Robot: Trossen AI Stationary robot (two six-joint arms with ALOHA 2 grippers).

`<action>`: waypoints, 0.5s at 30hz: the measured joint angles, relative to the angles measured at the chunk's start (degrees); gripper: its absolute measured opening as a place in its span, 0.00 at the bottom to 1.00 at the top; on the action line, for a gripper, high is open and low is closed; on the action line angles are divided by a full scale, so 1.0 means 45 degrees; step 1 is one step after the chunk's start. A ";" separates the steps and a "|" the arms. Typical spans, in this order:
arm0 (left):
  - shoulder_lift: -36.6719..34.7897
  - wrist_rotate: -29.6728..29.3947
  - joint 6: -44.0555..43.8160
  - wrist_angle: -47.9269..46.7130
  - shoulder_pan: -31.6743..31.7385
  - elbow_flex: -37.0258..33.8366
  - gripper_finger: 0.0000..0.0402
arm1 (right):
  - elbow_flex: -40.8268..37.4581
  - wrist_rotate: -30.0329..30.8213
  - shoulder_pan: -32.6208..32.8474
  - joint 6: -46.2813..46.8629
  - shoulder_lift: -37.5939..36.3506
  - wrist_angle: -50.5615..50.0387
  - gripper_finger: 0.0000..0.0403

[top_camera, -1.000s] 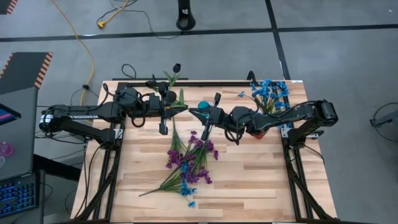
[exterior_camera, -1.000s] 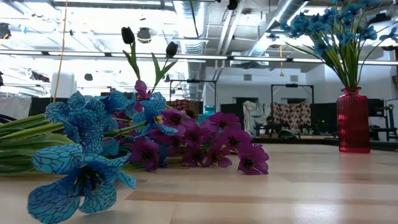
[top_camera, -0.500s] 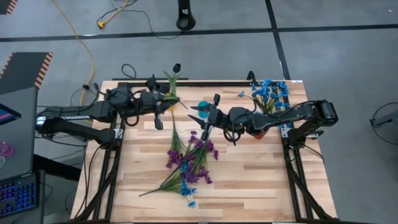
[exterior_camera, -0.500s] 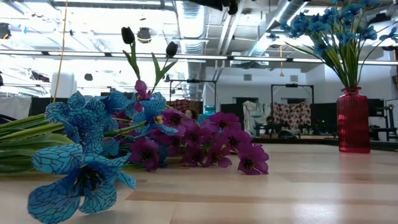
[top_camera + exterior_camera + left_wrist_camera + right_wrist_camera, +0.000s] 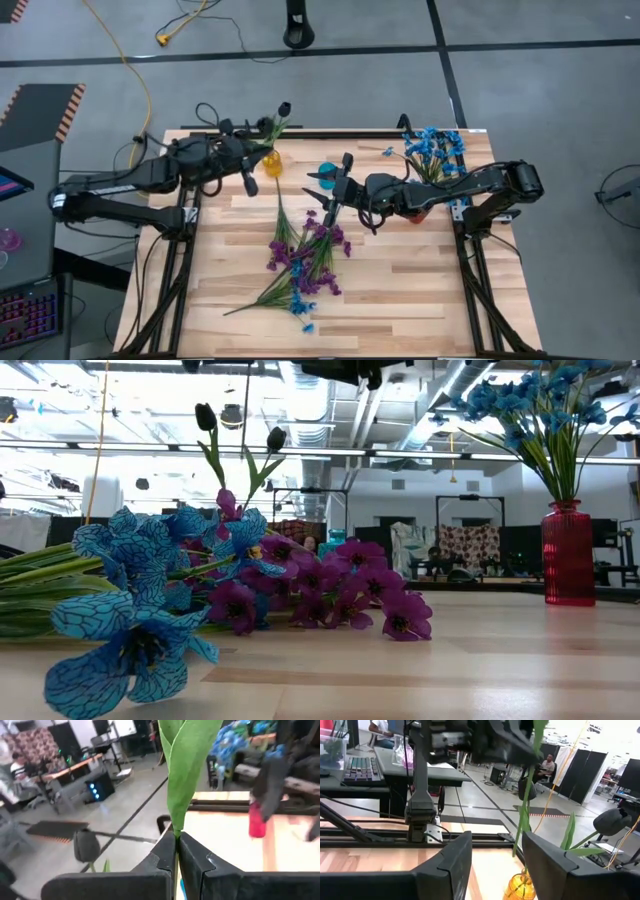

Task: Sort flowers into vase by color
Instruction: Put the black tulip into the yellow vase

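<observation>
Our left tool (image 5: 176, 851) was pinched tight on a thin green stem (image 5: 175, 832) of a dark flower (image 5: 284, 107), above the yellow vase (image 5: 271, 163) at the far side of the worktop (image 5: 400, 300). Our right tool (image 5: 330, 182) had let go and stood wide, near the teal vase (image 5: 327, 170). The stem looked light and bendy, so we judged just under the leaf best for holding. Purple flowers (image 5: 310, 255) lay mid-worktop; blue flowers (image 5: 435, 148) stood in the red vase (image 5: 567, 555).
</observation>
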 joint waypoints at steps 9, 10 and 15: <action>0.0096 -0.1158 0.0464 0.2705 0.0318 -0.2733 0.00 | 0.0000 -0.0005 0.0000 -0.0009 0.0000 -0.0052 0.49; 0.0096 -0.1532 0.0727 0.3261 0.0318 -0.3062 0.00 | 0.0000 -0.0005 0.0000 -0.0013 0.0000 -0.0053 0.49; 0.0096 -0.2542 0.1593 0.6353 0.0318 -0.4743 0.00 | 0.0000 -0.0005 0.0000 -0.0039 0.0000 -0.0177 0.49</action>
